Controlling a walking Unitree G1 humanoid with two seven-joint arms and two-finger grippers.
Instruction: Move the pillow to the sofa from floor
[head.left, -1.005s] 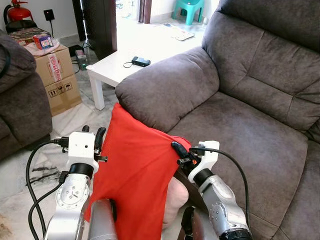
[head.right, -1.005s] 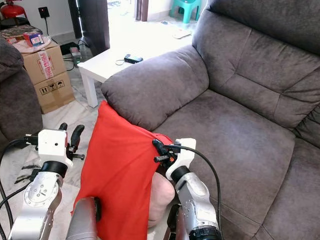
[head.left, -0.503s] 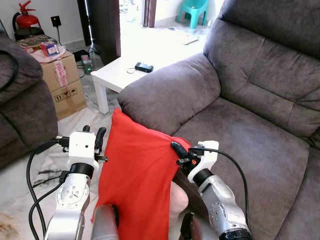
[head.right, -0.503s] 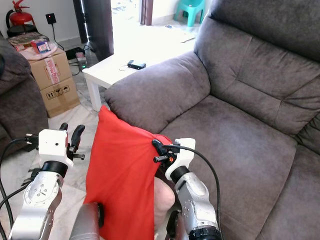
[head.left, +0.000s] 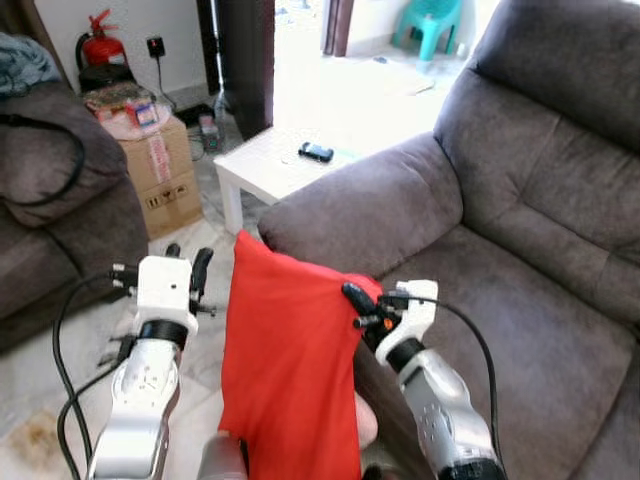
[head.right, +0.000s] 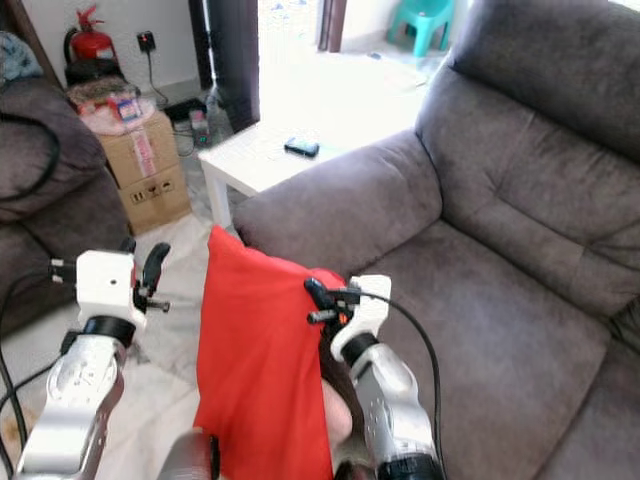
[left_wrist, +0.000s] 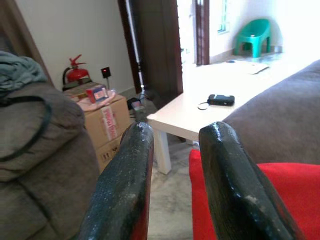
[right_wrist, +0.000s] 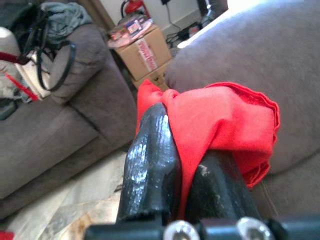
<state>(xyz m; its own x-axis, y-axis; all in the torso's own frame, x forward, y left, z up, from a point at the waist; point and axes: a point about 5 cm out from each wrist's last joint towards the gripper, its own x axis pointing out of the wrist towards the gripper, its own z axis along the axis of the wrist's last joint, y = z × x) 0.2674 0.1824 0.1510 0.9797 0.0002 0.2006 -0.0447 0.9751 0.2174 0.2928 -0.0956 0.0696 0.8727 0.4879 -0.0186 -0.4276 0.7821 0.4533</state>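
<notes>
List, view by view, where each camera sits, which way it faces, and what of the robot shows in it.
Left eye view: on the head, looking down at the red pillow and grey sofa; both arms show.
Right eye view: beside it, same scene.
Left wrist view: along the open left hand toward the white table.
Right wrist view: along the right hand, shut on the pillow's corner.
Shared: both wrist views show the cardboard box.

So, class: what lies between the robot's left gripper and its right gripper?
The red pillow hangs between them in the eye views. The right gripper pinches its upper corner; the left gripper is beside its other edge, jaws open.
</notes>
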